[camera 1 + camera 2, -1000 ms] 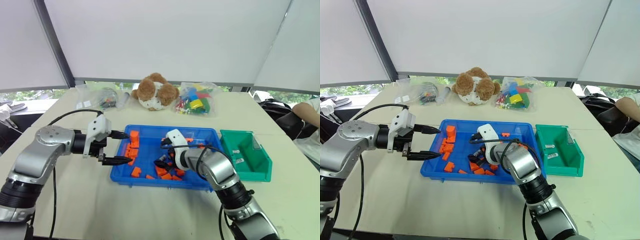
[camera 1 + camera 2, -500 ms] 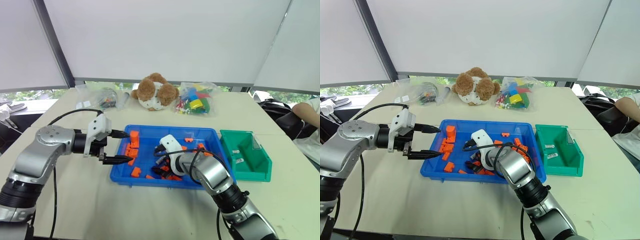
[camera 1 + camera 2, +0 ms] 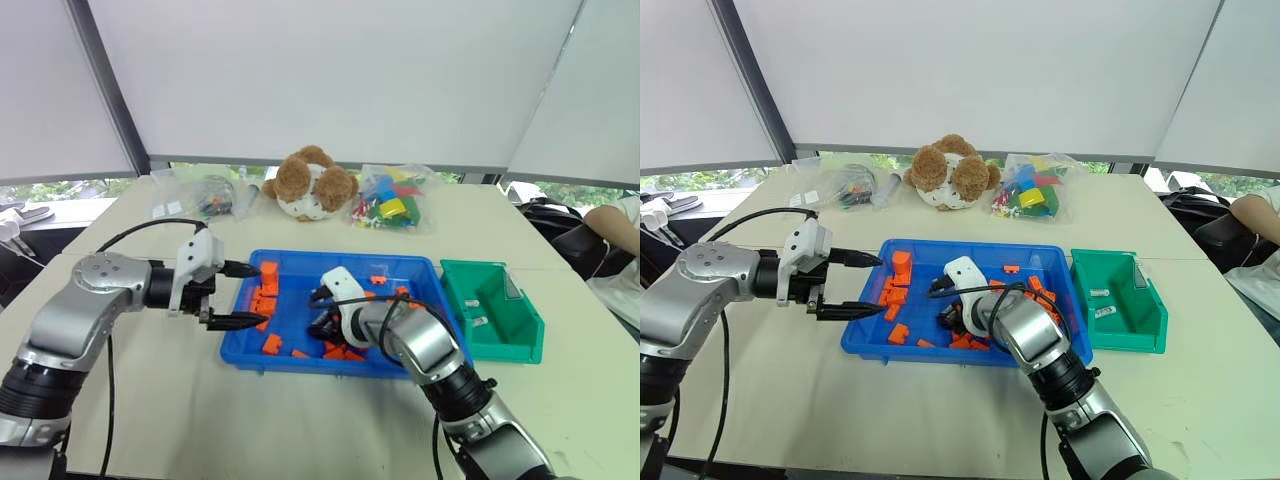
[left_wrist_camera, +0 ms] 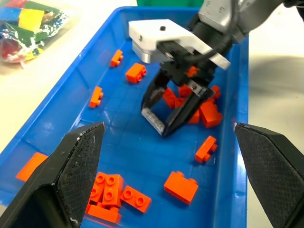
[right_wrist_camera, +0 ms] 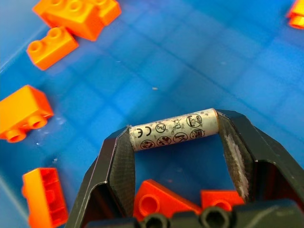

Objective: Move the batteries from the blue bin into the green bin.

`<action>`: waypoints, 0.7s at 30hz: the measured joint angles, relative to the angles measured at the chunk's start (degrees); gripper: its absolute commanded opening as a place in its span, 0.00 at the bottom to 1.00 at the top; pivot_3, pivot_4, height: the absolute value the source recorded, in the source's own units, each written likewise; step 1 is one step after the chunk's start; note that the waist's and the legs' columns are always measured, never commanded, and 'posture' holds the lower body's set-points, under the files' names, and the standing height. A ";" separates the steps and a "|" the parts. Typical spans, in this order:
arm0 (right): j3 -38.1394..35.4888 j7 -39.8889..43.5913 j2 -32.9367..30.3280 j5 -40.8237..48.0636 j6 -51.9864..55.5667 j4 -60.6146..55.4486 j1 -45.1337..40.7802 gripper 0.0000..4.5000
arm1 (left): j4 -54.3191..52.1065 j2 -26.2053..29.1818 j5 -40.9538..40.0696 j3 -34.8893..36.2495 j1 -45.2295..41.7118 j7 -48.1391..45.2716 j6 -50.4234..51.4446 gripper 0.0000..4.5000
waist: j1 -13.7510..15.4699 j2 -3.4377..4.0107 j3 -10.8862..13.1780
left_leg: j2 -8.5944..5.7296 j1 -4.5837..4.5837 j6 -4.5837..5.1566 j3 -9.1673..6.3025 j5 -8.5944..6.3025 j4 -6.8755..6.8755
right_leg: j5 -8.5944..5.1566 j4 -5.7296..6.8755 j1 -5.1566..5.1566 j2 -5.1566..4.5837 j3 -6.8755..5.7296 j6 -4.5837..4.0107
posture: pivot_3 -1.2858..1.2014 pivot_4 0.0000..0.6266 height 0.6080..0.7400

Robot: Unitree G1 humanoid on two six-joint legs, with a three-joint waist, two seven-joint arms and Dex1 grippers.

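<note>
Right gripper [image 5: 173,137] pinches a battery [image 5: 173,129] endwise low in the blue bin [image 3: 300,262], not yet lifted; two batteries [image 3: 475,313] lie in the green bin [image 3: 525,335]; left gripper [image 3: 240,295] hovers spread at the blue bin's rim.

My right gripper [image 5: 173,137] is angled downward at the end of a bent arm, wrist pitched over. Its two black fingers [image 5: 116,166] are drawn in on a battery [image 5: 173,128], one pad at each end of the cylinder, which lies crosswise between my jaws at the fingertips. My left gripper [image 3: 243,295] points sideways toward my right arm, forearm roughly level, elbow out to my left. Its jaws stand wide apart, with nothing between them.
</note>
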 measured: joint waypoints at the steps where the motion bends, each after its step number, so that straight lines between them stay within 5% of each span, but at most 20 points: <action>1: -0.73 0.17 -1.27 0.05 0.83 -0.61 -0.49 0.48 | 0.01 0.15 -0.01 0.00 0.00 -0.52 -0.05 1.00 | 0.04 0.00 0.00 | 0.00 0.00 0.00 0.00 0.00 0.00 | 0.00 0.00 0.00 0.00 0.00 0.00 | 0.52 0.24 0.93; 6: -8.00 1.80 -7.63 1.94 5.05 -7.13 -4.60 0.48 | 0.24 0.43 -0.04 -0.35 -0.57 -2.73 -0.28 1.00 | 0.13 0.02 0.01 | 0.00 -0.06 0.00 0.00 0.00 -0.02 | 0.00 -0.01 -0.06 0.00 0.00 0.00 | 0.52 0.24 0.93; 13: -25.24 5.72 -32.31 2.31 7.18 -9.65 -3.37 0.48 | 5.12 -1.24 -0.25 -1.07 -4.60 -5.05 -0.66 1.00 | 0.47 -0.03 -0.01 | -0.07 -0.20 0.09 -0.01 -0.05 0.00 | -0.01 -0.22 -0.07 -0.05 -0.01 -0.02 | 0.52 0.24 0.93; 21: -29.24 9.19 -36.79 4.49 6.29 -8.59 9.69 0.48 | 6.79 -4.09 -1.92 -1.05 -8.23 -5.30 1.07 1.00 | -1.24 0.04 0.00 | -0.03 -0.16 0.11 -0.07 -0.06 -0.05 | 0.00 -0.12 -0.10 0.01 0.03 0.02 | 0.52 0.24 0.93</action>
